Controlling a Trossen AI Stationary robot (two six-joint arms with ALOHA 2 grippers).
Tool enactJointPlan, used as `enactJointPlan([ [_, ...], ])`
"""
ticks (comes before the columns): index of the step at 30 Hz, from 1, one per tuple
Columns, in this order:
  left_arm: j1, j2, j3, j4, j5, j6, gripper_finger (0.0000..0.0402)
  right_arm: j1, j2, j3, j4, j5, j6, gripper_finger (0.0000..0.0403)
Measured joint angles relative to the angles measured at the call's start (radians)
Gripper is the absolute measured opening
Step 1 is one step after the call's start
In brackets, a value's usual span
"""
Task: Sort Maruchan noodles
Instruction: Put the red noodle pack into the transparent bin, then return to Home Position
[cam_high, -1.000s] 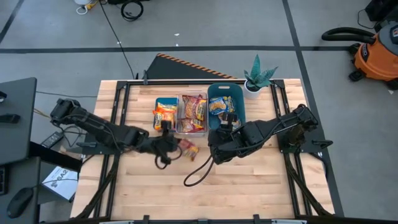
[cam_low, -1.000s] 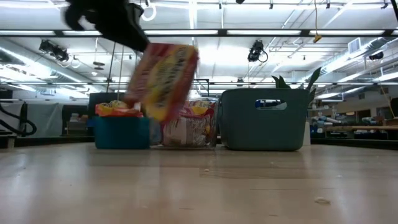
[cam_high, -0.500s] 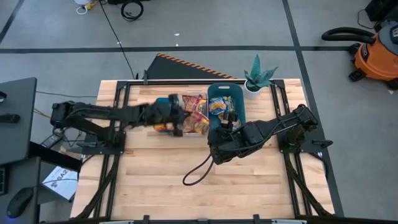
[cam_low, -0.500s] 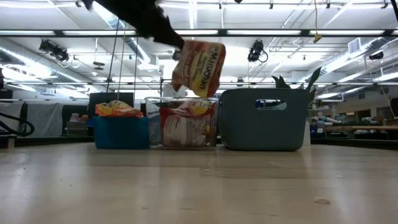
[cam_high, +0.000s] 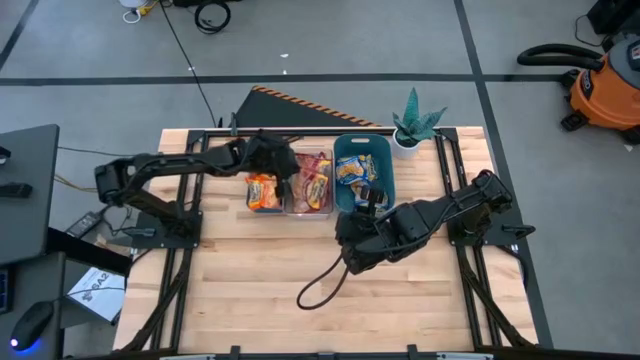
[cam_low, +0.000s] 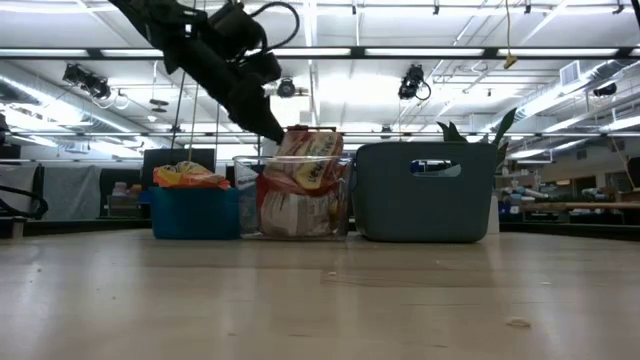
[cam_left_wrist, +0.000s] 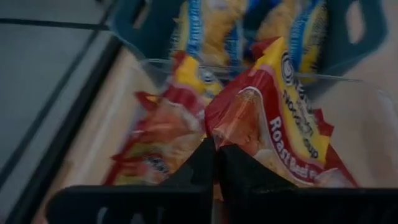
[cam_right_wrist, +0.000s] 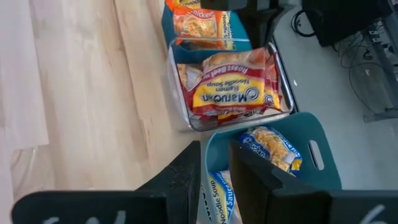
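Three bins stand in a row at the table's far side. The blue bin holds orange packets, the clear bin holds dark red packets, and the teal bin holds blue-and-yellow packets. My left gripper is over the clear bin's left side, still holding a dark red Maruchan packet, which also shows in the right wrist view. My right gripper is open and empty at the teal bin's near left corner. My left gripper pinches an edge of the dark red packet between its two fingers. The fingers slant down from the table's left. The packet lies tilted on the other packets in the clear bin, its top above the rim.
A black cable loop hangs from my right arm above the table's middle. A small potted plant stands at the far right beside the teal bin. The near half of the table is bare wood.
My left gripper has carried the dark red packet from above the table's middle toward the far edge. It has then lowered the packet into the clear bin, onto the packets there, and is just starting to open.
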Motion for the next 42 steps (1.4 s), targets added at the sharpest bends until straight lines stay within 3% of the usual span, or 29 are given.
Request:
enactJointPlan([
  [4, -0.002, 0.028, 0.0, -0.028, 0.026, -0.004, 0.0056, 0.002, 0.0, 0.0, 0.008, 0.0, 0.001, 0.0089],
  [12, -0.003, 0.049, 0.0, -0.089, 0.056, -0.005, 0.0181, 0.001, 0.0, 0.0, -0.029, -0.002, 0.04, 0.0089],
  [15, -0.001, 0.049, 0.0, -0.154, 0.074, 0.0, 0.0203, 0.002, 0.0, 0.0, -0.073, 0.013, 0.079, 0.0089],
  [26, 0.012, -0.126, -0.004, -0.25, 0.121, -0.024, 0.0213, 0.014, -0.014, -0.001, -0.144, 0.064, 0.19, 0.0088],
  [33, -0.04, -0.338, -0.181, -0.139, 0.133, -0.052, 0.0215, 0.005, -0.014, -0.126, -0.066, 0.026, 0.212, 0.0077],
  [38, -0.073, -0.519, -0.317, -0.045, 0.132, -0.105, 0.0213, -0.042, -0.048, -0.29, 0.111, -0.03, 0.163, 0.0065],
  [42, -0.073, -0.647, -0.372, -0.025, 0.133, -0.126, 0.0213, -0.121, -0.141, -0.483, 0.4, -0.134, 0.051, 0.0054],
])
